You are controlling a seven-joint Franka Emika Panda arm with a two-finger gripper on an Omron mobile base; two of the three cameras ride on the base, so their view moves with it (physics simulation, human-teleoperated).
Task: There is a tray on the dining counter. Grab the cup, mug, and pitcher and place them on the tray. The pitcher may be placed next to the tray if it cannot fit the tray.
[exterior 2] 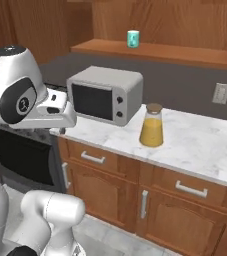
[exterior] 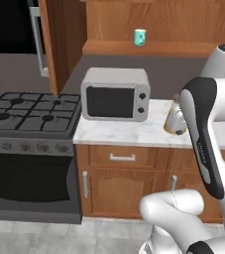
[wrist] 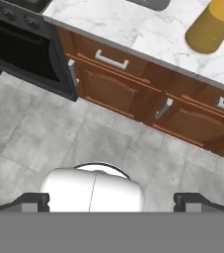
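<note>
Evidently nothing is held: the tool (wrist: 111,201) hangs wide open above the floor. The clear glass, cork-lidded pitcher of orange liquid (exterior 2: 151,125) waits on the marble counter (exterior 2: 195,142); the teal handled mug (exterior 2: 132,38) sits on the wooden shelf (exterior 2: 185,54).

Upright corked pitcher (exterior 2: 151,127) beside microwave (exterior 2: 104,94); teal mug (exterior 2: 132,38) on shelf (exterior 2: 185,53)

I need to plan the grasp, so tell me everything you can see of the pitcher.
The pitcher is a clear, glass-looking conical carafe, wide at the base and narrow at the neck, closed by a round brown cork-like lid. Orange liquid fills most of it. It stands upright on the white marble counter above the drawered cabinets, just right of the microwave with a gap between them. Nothing else touches it. In the left base view the arm partly hides it.
</note>
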